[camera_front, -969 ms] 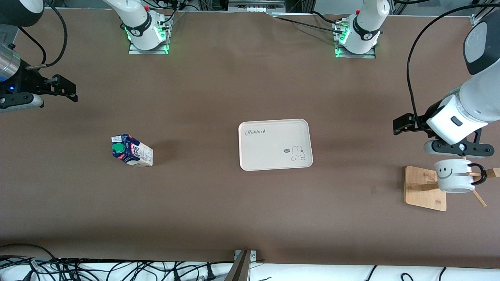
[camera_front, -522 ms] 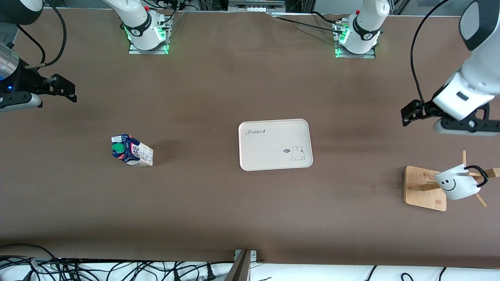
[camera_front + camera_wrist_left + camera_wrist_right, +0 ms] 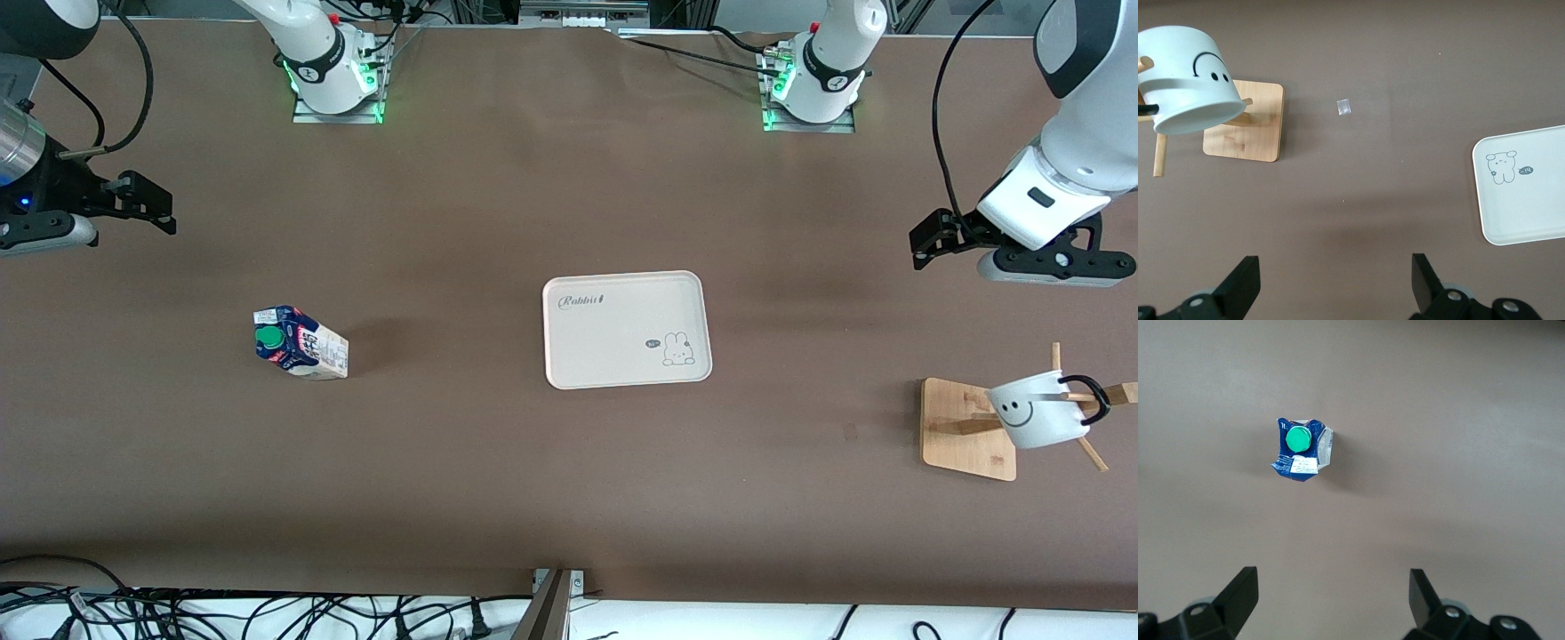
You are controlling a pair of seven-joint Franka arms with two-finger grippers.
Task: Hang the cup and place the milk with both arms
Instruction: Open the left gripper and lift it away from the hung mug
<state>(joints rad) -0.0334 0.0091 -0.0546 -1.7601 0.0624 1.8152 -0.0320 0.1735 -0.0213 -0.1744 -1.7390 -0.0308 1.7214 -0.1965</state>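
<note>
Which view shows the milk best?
The right wrist view: the milk is near the middle, seen from above with its green cap plain. The front view shows it small; the left wrist view does not show it.

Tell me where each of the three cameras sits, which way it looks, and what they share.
Front: high across the table, facing both bases; shows both arms, milk, tray, cup on rack.
Left wrist: on the left arm, looking down past the open left gripper at cup, rack, tray.
Right wrist: on the right arm, looking down past the open right gripper at milk.
Shared: front and left wrist both show cup and tray.
</note>
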